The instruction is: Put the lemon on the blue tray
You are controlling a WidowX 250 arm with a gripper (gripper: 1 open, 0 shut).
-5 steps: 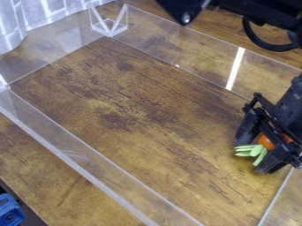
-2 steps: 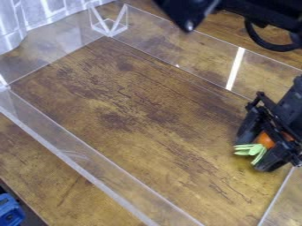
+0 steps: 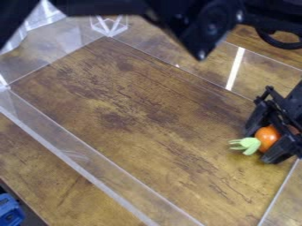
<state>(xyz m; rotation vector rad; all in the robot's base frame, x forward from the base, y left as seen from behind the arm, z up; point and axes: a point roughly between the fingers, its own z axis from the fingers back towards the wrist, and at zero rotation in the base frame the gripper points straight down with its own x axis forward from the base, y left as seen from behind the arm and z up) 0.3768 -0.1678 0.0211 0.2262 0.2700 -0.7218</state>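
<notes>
No yellow lemon shows in the camera view. My black gripper [image 3: 275, 139] is at the right edge of the wooden table, low over the surface. Its fingers stand on either side of a small round orange thing with green leaves [image 3: 264, 138]. I cannot tell whether they are closed on it. A sliver of blue [image 3: 6, 208] shows at the bottom left corner, outside the clear wall; it may be the blue tray. A dark blurred part of the arm [image 3: 203, 26] crosses the top of the view, close to the camera.
The wooden table [image 3: 130, 106] is enclosed by low clear plastic walls [image 3: 71, 154]. A clear stand [image 3: 109, 19] sits at the back. A black cable [image 3: 274, 37] hangs at the upper right.
The blurred arm part has swept in across the top of the view. The gripper has shifted slightly right, and more of the orange thing shows.
</notes>
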